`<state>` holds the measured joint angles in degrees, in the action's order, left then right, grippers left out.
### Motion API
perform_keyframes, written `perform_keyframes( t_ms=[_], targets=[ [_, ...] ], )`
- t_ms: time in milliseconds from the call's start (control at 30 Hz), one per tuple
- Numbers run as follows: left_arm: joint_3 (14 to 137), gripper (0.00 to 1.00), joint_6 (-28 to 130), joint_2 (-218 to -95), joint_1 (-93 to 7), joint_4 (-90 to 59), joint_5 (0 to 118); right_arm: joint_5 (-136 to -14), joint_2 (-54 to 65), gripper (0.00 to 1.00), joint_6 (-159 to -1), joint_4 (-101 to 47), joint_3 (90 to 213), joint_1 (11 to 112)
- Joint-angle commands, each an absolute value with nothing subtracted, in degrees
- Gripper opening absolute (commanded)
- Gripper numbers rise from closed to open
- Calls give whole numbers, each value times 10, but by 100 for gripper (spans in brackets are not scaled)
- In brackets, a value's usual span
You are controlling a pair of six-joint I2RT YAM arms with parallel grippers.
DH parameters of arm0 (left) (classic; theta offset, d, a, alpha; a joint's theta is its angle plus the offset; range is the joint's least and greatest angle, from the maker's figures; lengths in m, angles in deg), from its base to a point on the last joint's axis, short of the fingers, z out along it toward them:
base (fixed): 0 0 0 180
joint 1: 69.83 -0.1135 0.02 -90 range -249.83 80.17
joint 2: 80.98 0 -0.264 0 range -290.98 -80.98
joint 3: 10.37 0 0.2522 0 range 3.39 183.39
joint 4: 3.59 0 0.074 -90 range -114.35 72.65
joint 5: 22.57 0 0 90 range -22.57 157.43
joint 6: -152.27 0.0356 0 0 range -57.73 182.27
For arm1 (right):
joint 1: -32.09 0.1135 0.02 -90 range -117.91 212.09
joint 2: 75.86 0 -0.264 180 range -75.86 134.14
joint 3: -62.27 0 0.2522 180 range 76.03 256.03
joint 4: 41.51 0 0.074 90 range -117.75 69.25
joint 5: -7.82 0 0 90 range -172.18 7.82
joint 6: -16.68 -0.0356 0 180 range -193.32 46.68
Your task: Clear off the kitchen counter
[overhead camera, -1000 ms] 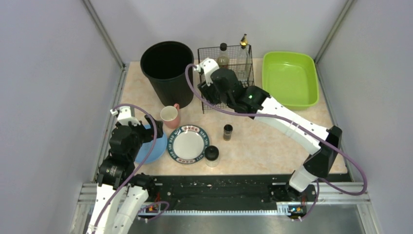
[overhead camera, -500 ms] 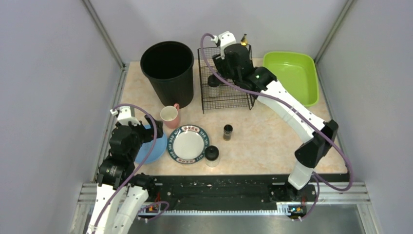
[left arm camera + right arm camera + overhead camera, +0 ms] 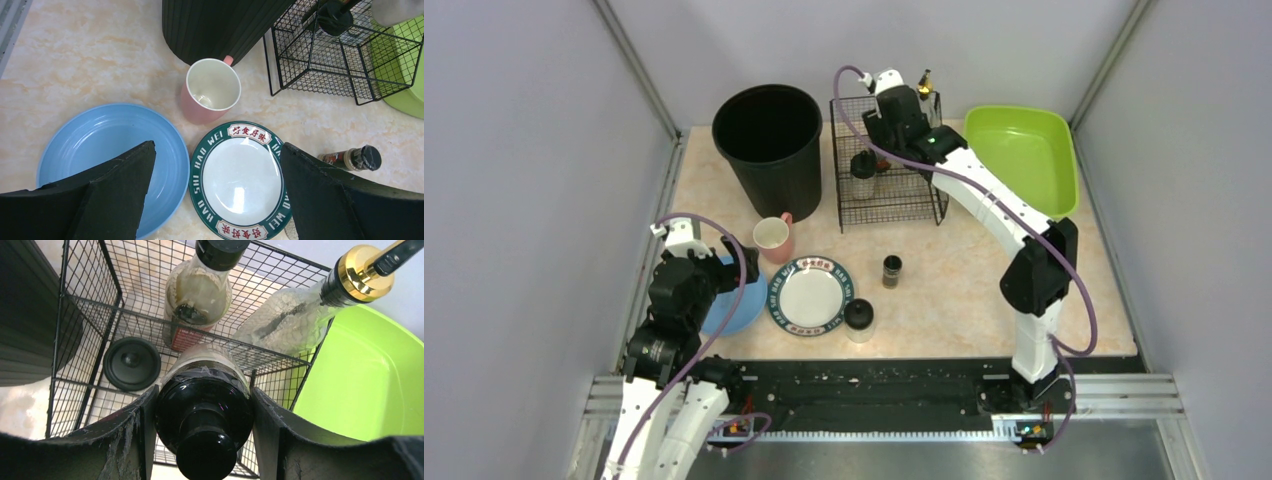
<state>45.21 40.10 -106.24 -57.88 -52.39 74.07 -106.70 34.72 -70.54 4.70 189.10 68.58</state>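
Observation:
The beige speckled kitchen counter (image 3: 964, 290) holds a blue plate (image 3: 742, 312), a green-rimmed white plate (image 3: 810, 296), a pink cup (image 3: 772, 238), a small spice bottle standing upright (image 3: 891, 270) and a black-topped shaker (image 3: 858, 318). My right gripper (image 3: 882, 148) hangs over the black wire basket (image 3: 894, 200). In the right wrist view it (image 3: 202, 440) is shut on a black-knobbed clear grinder (image 3: 202, 410). My left gripper (image 3: 215, 170) is open and empty above the two plates (image 3: 235, 175).
The basket holds a brown black-capped bottle (image 3: 197, 295), a gold-capped clear bottle (image 3: 300, 310) and a black-lidded jar (image 3: 131, 363). A black bin (image 3: 769, 145) stands left of the basket and a lime-green tray (image 3: 1019, 160) right of it. Grey walls border the counter.
My right arm has swung from the basket's front left corner up and back over the basket, carrying the grinder. The left arm has not moved.

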Motion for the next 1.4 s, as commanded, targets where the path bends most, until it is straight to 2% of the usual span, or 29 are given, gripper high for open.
perform_keyframes(
  t_ms=[0, 1033, 1200, 1367],
  targets=[
    [450, 99, 407, -1061, -578, -519, 734, -1057, 361, 0, -721, -13, 1943, 673],
    [451, 99, 407, -1062, -578, -519, 736, -986, 471, 1, -847, -38, 1862, 611],
    [451, 99, 407, -1062, -578, -519, 737, -983, 469, 37, -851, -35, 1857, 609],
    [451, 99, 407, -1061, -578, -519, 738, -985, 443, 54, -853, -35, 1852, 609]
  ],
)
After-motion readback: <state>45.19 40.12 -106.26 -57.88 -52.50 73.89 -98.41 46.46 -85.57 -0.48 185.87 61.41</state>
